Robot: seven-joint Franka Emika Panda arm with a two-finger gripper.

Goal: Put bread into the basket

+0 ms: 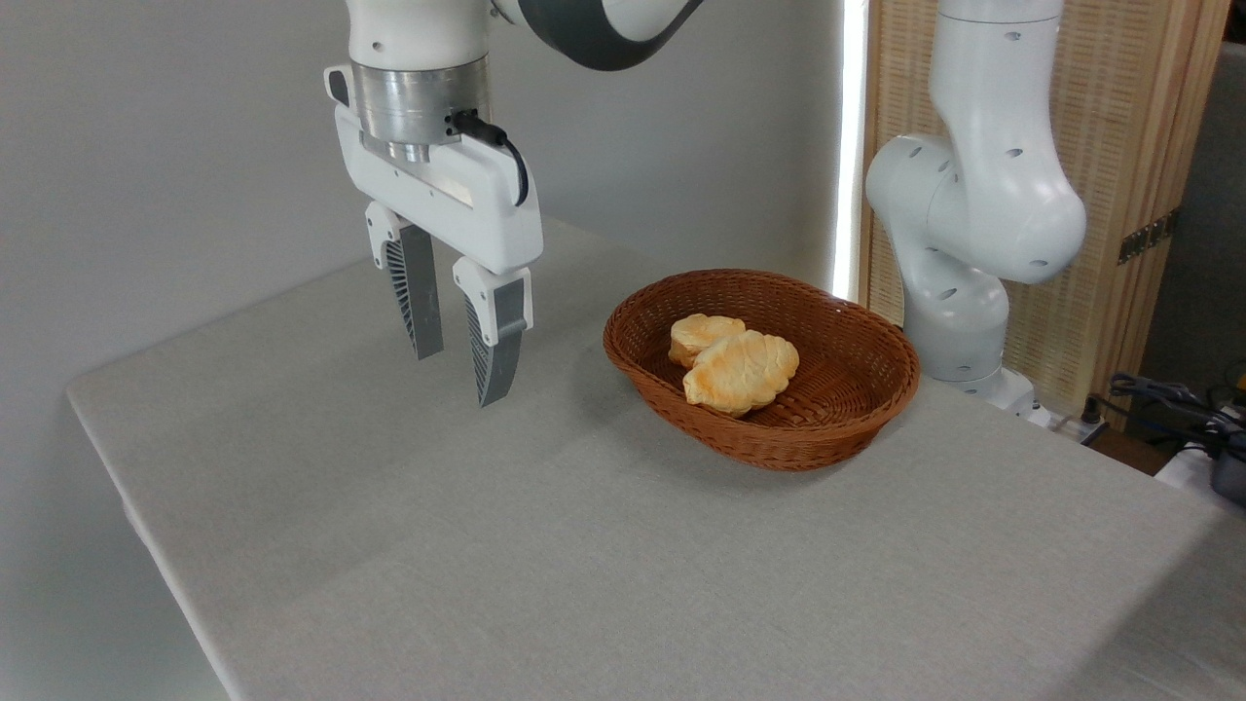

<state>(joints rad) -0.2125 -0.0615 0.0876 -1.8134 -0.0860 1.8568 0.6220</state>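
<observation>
The reddish-brown wicker basket [857, 399] stands on the table right of centre. Inside it lies the bread [742, 372], a golden-orange ridged pastry, resting against a smaller round bun [703, 336] behind it. My gripper [459, 375] hangs above the table to the left of the basket, well apart from it. Its two grey ribbed fingers [494, 341] are spread, open, with nothing between them.
A grey cloth covers the table [545, 545]; its left edge and front corner drop off. The arm's white base [973, 243] stands behind the basket at the right. Cables [1168, 404] lie at the far right, beside a wicker screen.
</observation>
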